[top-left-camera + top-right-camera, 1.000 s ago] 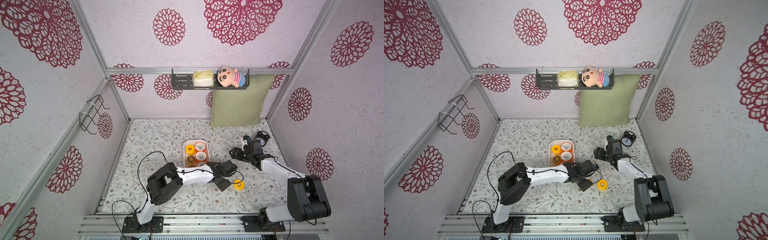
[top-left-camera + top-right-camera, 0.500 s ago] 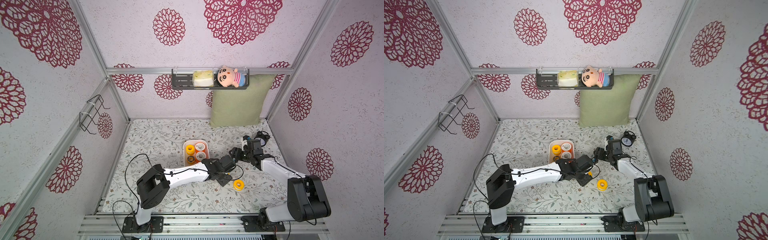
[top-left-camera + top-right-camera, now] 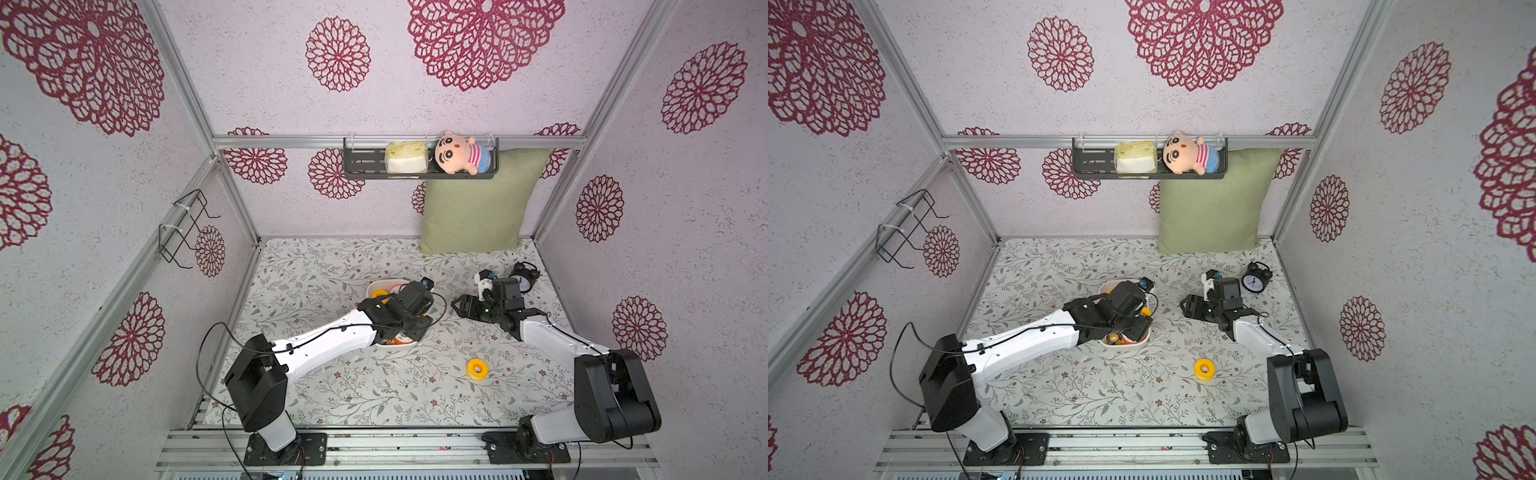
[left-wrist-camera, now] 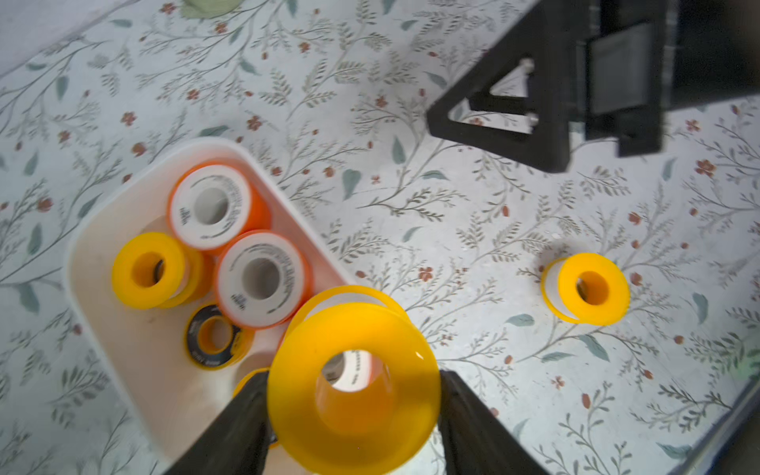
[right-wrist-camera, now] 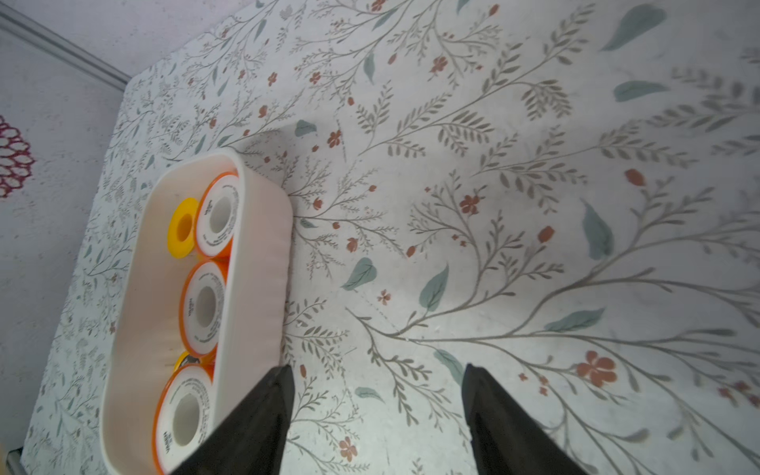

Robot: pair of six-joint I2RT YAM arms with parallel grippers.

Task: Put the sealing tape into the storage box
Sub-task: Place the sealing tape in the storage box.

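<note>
8 rolls of sealing tape show in all. 1 yellow roll (image 4: 296, 395) is pinched by its flanges in the left gripper (image 4: 353, 373), up in the air over the rim of the storage box (image 5: 255, 288), part over the box and part over bare desk (image 3: 332, 266). box sits about mid desk.

right gripper (image 5: 376, 370) has its jaws apart with nothing between them. it hangs just beside the box's right wall, not touching.

risks:
- if the jaws let go now, the roll would likely hit the rim and tip out onto the desk, since it is not yet clear inside.
- rolls in the box already crowd that end, so a drop there could land on top of them and bounce or roll out.
- the 2 arms are close together at the box. a push inward by either one could knock the other or shove the light tub.

counts:
- in the box, at least 6: 3 orange rolls with white faces (image 5: 203, 308), 1 yellow (image 4: 148, 269), 2 yellow with a black face (image 4: 214, 335). more may lie hidden under the gripper, cannot tell.
- loose on the desk: 1 yellow roll (image 3: 477, 369), well apart from the box, toward the front right.
- also 1 green pillow (image 3: 478, 203), 1 alarm clock (image 3: 1254, 280), 1 doll (image 3: 457, 153).
</note>
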